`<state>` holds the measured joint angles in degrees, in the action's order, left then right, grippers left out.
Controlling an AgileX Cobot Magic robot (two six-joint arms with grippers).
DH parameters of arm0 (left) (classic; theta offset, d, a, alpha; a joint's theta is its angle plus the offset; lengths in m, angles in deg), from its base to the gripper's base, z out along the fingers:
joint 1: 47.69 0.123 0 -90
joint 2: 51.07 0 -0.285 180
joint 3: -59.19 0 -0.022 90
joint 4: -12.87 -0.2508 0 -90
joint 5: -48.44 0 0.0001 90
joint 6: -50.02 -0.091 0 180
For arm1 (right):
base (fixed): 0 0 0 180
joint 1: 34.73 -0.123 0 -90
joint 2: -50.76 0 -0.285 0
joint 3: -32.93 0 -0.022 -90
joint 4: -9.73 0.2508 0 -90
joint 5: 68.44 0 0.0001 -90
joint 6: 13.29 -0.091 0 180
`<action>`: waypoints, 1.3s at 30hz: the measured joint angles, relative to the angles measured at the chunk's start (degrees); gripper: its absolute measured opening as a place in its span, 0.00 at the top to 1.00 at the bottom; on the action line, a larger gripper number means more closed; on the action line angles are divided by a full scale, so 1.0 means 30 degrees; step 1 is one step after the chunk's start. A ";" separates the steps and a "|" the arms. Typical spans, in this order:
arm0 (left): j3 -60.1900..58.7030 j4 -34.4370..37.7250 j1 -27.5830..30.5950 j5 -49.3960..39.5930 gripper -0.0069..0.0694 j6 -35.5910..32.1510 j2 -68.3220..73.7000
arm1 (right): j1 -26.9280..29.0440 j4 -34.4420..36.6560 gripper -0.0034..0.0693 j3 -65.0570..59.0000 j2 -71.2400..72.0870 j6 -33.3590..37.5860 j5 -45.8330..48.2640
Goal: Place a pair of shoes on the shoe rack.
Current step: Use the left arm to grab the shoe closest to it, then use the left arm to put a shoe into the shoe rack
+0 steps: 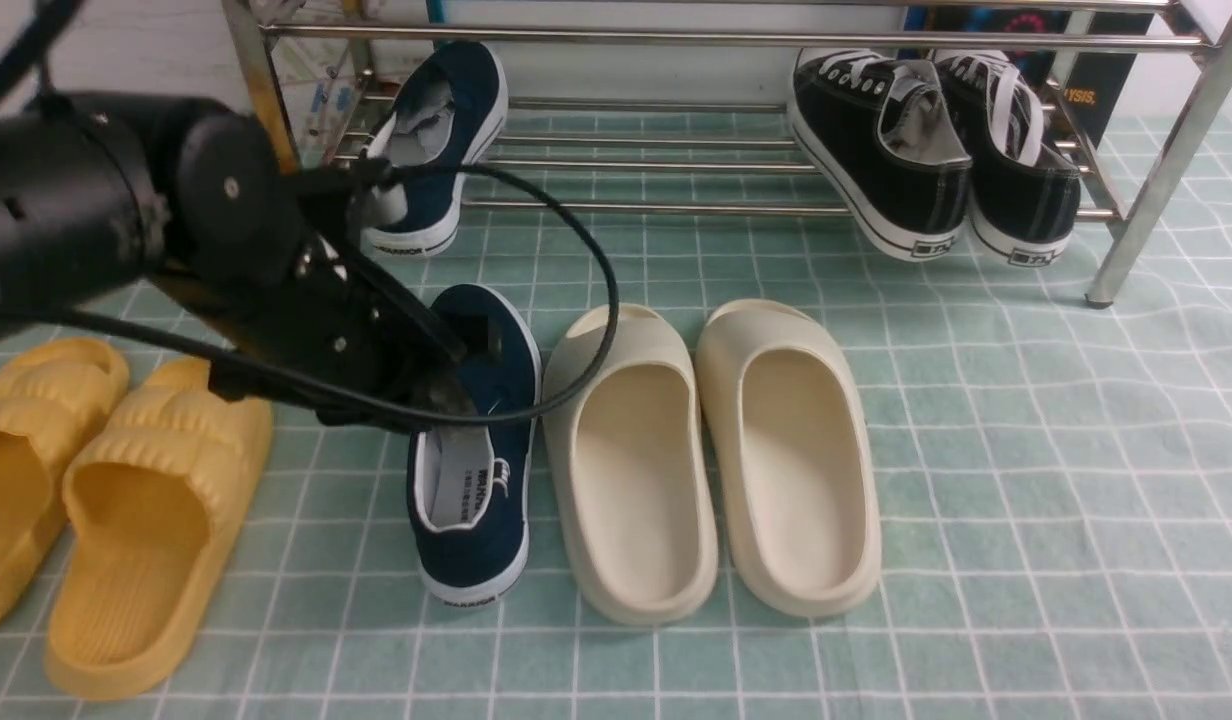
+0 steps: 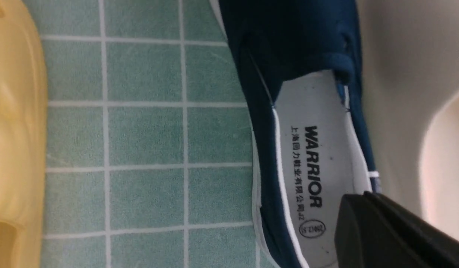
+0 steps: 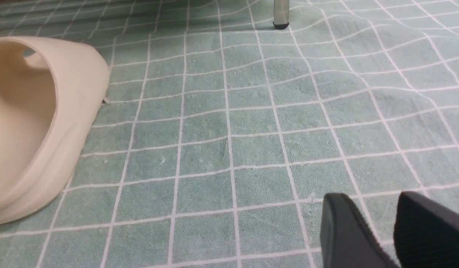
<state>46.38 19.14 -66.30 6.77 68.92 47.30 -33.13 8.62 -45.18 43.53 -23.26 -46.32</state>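
Our left gripper (image 1: 446,385) sat at the floor shoe's (image 1: 473,470) twelve-o'clock collar, grip unreadable; we judged its canvas soft, light.

Floor cloth (image 1: 1026,480): pale green, white grid lines.
Slip-on shoes (image 1: 473,440): navy canvas, white soles, grey-white lining with black print.
Slides (image 1: 716,460) just beside navy shoe: cream.
Slides (image 1: 106,500) on its other side: yellow, ribbed.
Sneakers (image 1: 936,150): black, white laces.
Rack (image 1: 676,40): chrome.

Home entryway: chrome shoe rack (image 1: 676,40), slippers (image 1: 146,520), green checked mat (image 1: 1026,450).
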 joint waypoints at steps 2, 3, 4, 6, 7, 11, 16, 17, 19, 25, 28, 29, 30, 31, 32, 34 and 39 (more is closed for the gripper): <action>-0.0184 -0.0643 0.0000 0.0607 0.84 0.0560 0.0755 | 0.0000 0.0000 0.62 0.0000 0.0000 0.0000 0.0000; -0.0200 -0.0702 0.0000 0.0631 0.83 0.0626 0.0808 | 0.0000 0.0000 0.62 0.0000 0.0000 0.0000 0.0000; -0.0207 -0.1073 0.0000 0.0884 0.74 0.0812 0.1214 | 0.0000 0.0000 0.62 0.0000 0.0000 0.0000 0.0000; -0.0207 -0.1263 0.0000 0.1021 0.67 0.0942 0.1526 | 0.0000 0.0000 0.62 0.0000 0.0000 0.0000 0.0000; -0.0207 -0.1341 0.0000 0.1055 0.61 0.1053 0.1825 | 0.0000 0.0000 0.62 0.0000 0.0000 0.0000 0.0000; -0.0207 -0.1358 0.0000 0.1235 0.50 0.1768 0.3245 | 0.0000 0.0000 0.62 0.0000 0.0000 0.0000 0.0000; -0.0153 -0.2091 0.0000 0.1321 0.82 0.2189 0.3818 | 0.0000 0.0000 0.62 0.0000 0.0000 0.0000 0.0000; -0.0041 -0.2277 0.0000 0.1068 0.90 0.2190 0.3579 | 0.0000 0.0000 0.62 0.0000 0.0000 0.0000 0.0000; 0.0486 -0.2407 0.0000 0.0016 0.92 0.1973 0.2949 | 0.0000 0.0000 0.62 0.0000 0.0000 0.0000 0.0000; 0.4104 -0.2634 0.0000 -0.2627 0.92 -0.0487 0.1752 | 0.0000 0.0000 0.62 0.0000 0.0000 0.0000 0.0000; 0.5747 -0.2506 0.0000 -0.2364 0.92 -0.0958 0.2230 | 0.0000 0.0000 0.62 0.0000 0.0000 0.0000 0.0000; 0.6668 -0.2463 0.0000 -0.2238 0.92 -0.1032 0.2702 | 0.0000 0.0000 0.62 0.0000 0.0000 0.0000 0.0000; 0.7785 -0.2429 0.0000 -0.2150 0.92 -0.1090 0.3426 | 0.0000 0.0000 0.62 0.0000 0.0000 0.0000 0.0000; 0.8458 -0.2386 0.0000 -0.2151 0.92 -0.1114 0.4059 | 0.0000 0.0000 0.62 0.0000 0.0000 0.0000 0.0000; 0.9322 -0.2360 0.0000 -0.2171 0.92 -0.1114 0.4752 | 0.0000 0.0000 0.62 0.0000 0.0000 0.0000 0.0000; 1.0400 -0.2250 0.0000 -0.2313 0.92 -0.1114 0.5640 | 0.0000 0.0000 0.62 0.0000 0.0000 0.0000 0.0000; 1.5666 -0.1939 0.0000 -0.3803 0.92 -0.1114 0.9553 | 0.0000 0.0000 0.62 0.0000 0.0000 0.0000 0.0000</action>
<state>93.38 13.33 -66.30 -4.64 65.58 75.96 -33.13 8.62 -45.18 43.53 -23.26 -46.32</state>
